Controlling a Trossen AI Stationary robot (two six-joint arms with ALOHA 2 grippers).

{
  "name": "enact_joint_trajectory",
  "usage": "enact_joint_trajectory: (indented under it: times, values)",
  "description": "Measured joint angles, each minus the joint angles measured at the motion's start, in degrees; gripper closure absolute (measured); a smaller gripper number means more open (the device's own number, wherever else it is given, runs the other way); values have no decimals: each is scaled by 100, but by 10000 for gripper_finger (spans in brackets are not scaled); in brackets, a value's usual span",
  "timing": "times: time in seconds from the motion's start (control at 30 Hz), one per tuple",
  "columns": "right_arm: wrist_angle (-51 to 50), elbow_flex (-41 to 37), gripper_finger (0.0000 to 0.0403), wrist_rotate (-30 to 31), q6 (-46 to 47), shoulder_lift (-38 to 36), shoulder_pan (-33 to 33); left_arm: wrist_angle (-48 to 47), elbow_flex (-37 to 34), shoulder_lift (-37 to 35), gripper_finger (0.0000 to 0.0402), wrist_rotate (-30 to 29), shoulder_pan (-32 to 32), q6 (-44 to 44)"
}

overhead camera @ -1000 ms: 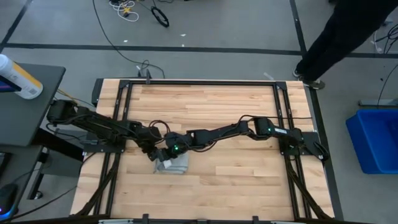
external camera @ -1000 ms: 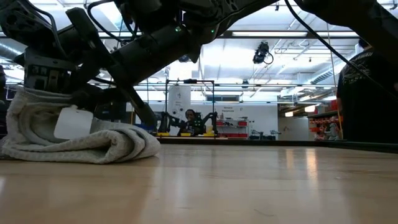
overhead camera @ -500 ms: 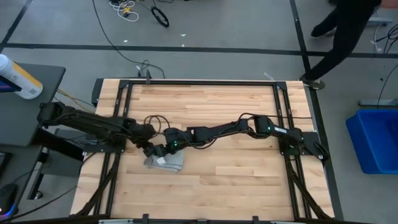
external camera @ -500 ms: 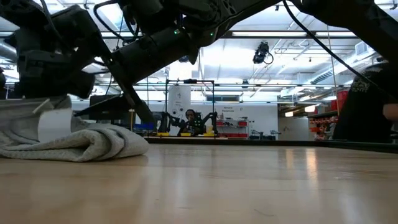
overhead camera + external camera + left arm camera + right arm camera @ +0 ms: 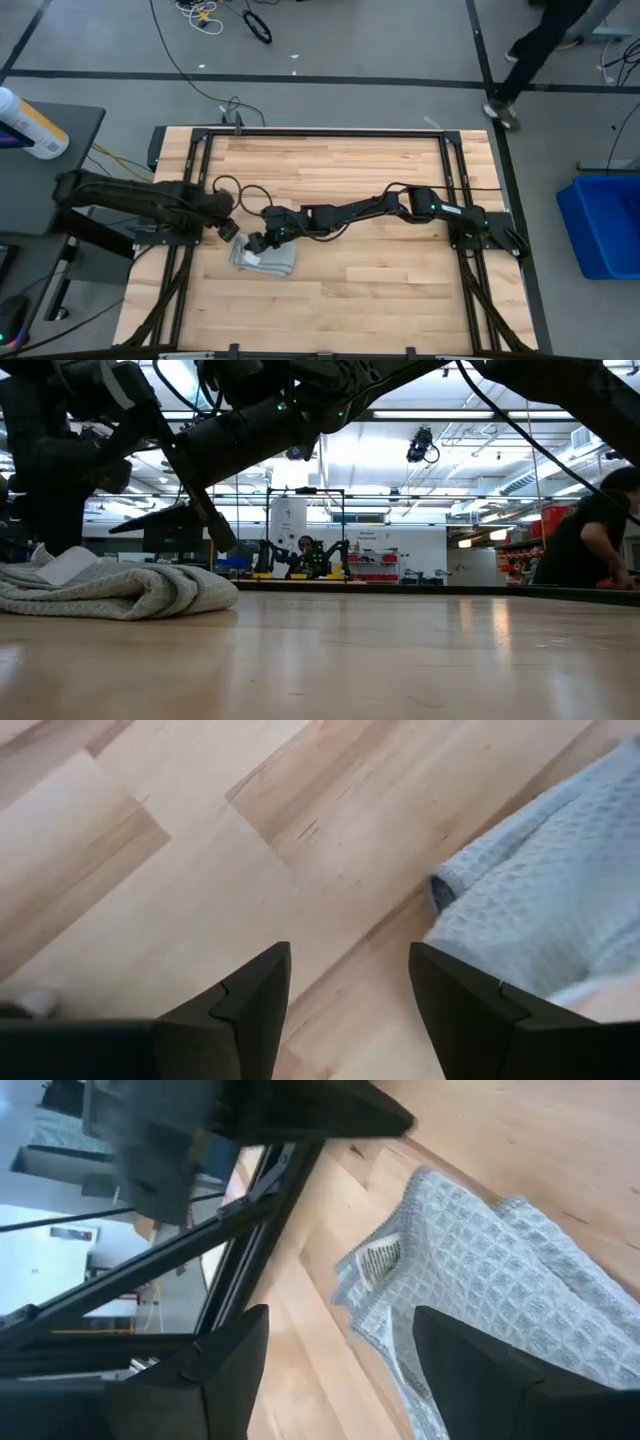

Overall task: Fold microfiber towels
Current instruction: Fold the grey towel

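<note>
The light grey-blue microfiber towel [image 5: 266,258] lies folded in a small bundle left of the table's middle, resting flat on the wood. Its white tag [image 5: 379,1263] lies on top near one corner. My left gripper [image 5: 229,230] stands open just off the towel's left far corner, over bare wood, with the towel's edge [image 5: 540,910] beside it. My right gripper [image 5: 258,242] hangs open a little above the towel's far edge [image 5: 480,1270]. In the low view the towel [image 5: 110,588] lies low with both arms clear above it.
A black metal frame [image 5: 190,180] runs along the table's edges. A side table with a white bottle [image 5: 30,125] stands to the left and a blue bin [image 5: 605,225] to the right. A person [image 5: 550,40] walks beyond the far right corner. Bare wood stretches right of the towel.
Both grippers have opened and let go of the towel. My left gripper has drawn back toward the table's left edge and risen; my right gripper has lifted off. The towel shifted slightly left, and its held-up part has dropped flat onto the bundle.
</note>
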Motion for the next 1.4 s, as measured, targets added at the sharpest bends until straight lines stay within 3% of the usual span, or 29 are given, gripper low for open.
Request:
enact_joint_trajectory:
  times: [0.13,0.33,0.6,0.83,0.93,1.2,1.4]
  values:
    - [-205,-7,138,-10,36,-38,0,-237,237,-307,186,42,0,-154]
    - [-880,-7,128,33,-137,-307,-21,-397,246,-528,189,637,-4,-157]
    - [-2206,-7,152,427,-485,-837,177,-320,148,-316,189,772,-2,-133]
    - [-3315,-1,131,446,-392,-964,602,-355,149,75,189,1176,-4,-234]
    - [-3321,-4,124,451,-222,-962,784,-486,147,228,189,1433,-13,-365]
    - [-3304,-328,143,597,152,-962,921,-421,139,321,189,1438,-35,-456]
    - [-2341,-1159,131,256,423,-950,872,-397,80,361,189,1620,-35,-452]
